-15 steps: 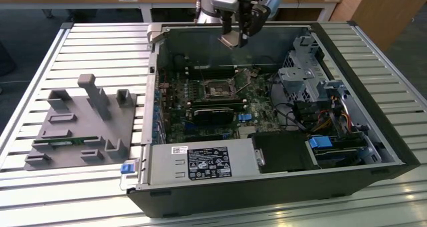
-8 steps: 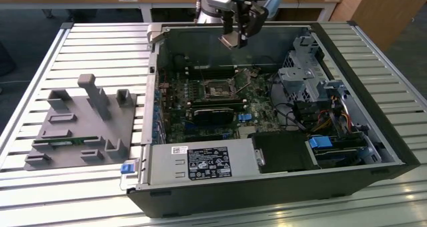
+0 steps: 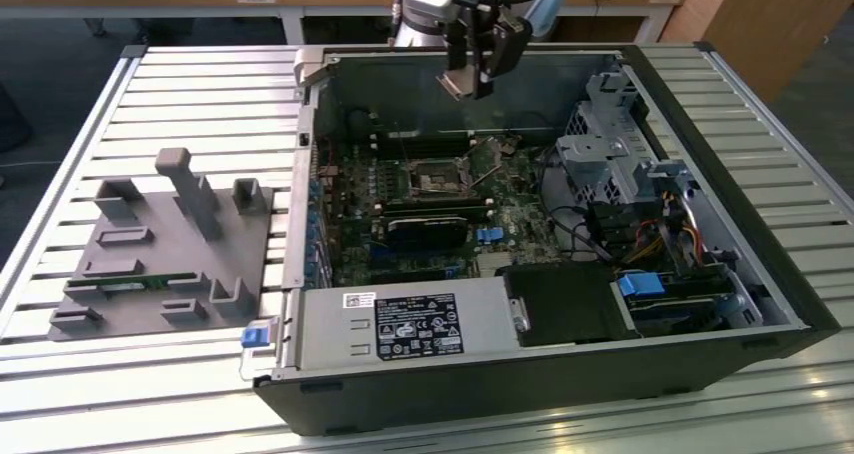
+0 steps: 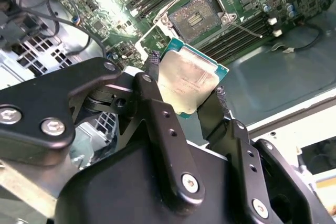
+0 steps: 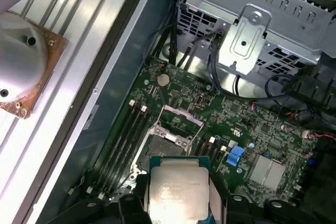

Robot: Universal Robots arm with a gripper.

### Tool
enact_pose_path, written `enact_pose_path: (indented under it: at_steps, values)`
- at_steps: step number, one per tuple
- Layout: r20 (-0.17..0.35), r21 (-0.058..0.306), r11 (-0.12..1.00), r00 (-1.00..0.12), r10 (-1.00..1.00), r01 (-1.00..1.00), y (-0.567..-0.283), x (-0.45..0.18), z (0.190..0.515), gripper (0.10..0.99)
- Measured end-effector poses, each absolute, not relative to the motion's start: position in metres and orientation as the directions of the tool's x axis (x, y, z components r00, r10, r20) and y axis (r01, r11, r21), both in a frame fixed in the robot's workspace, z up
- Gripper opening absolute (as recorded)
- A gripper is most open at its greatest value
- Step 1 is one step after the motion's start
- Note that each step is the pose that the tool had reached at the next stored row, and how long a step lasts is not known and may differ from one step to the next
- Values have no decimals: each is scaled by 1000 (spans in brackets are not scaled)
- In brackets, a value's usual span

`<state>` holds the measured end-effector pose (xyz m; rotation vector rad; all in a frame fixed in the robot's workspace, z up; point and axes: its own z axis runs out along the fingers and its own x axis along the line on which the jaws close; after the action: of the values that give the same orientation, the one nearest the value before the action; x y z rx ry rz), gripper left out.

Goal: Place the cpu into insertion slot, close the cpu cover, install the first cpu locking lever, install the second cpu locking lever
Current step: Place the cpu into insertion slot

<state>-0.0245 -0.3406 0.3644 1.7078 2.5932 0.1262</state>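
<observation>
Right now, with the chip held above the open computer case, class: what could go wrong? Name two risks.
1. The gripper pinches the cpu only by two edges, high over the board; a slip could drop it there.
2. The cpu cover stands open beside the insertion slot; a misjudged descent might snag the chip on it.

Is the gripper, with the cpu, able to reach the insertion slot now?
Probably yes: the gripper holds the cpu above the open case, and the insertion slot lies uncovered, with nothing between them.
</observation>
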Motion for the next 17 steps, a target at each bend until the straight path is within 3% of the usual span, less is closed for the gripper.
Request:
enact_pose_path:
  at_steps: [17]
  values:
    - [16, 86, 339, -342, 940, 937, -341, -28, 362, 541]
